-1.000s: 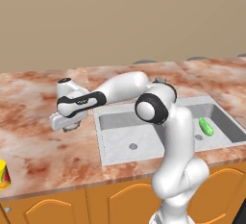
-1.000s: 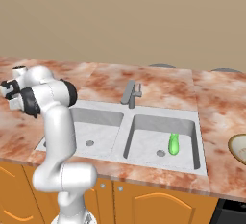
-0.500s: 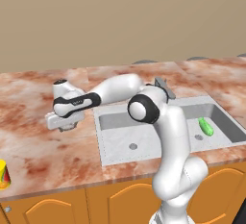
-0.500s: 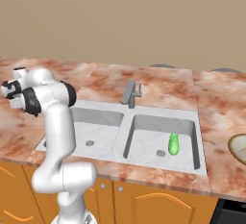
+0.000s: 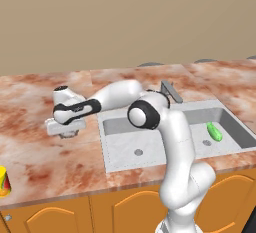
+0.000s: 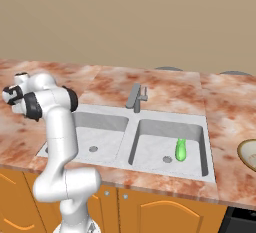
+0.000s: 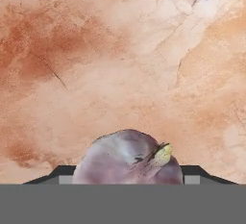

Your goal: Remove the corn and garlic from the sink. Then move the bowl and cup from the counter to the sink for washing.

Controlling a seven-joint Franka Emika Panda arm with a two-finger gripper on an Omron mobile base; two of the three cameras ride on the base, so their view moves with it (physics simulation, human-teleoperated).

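You have the arm stretched out to the left of the sink, with the gripper pointing down over the marble counter, well clear of the sink's left rim. In the hand view the garlic sits right between the two dark finger tips, a pinkish-grey bulb with a yellowish stem tip, the counter surface behind it. From these pictures you cannot tell whether the fingers press on the bulb or stand just off it, nor whether it rests on the counter or is lifted; the jaws are spread about as wide as the bulb itself. The corn lies in the sink's right basin, close to that basin's round drain, and in the right base view you see it just beside the same drain, toward the basin's right wall. The left basin holds nothing but its own drain. The tap stands at the back edge of the sink, between the two basins. The cup is on the counter far to the left of the sink, near the front edge. The bowl is on the counter to the right of the sink, cut off by the picture's edge.
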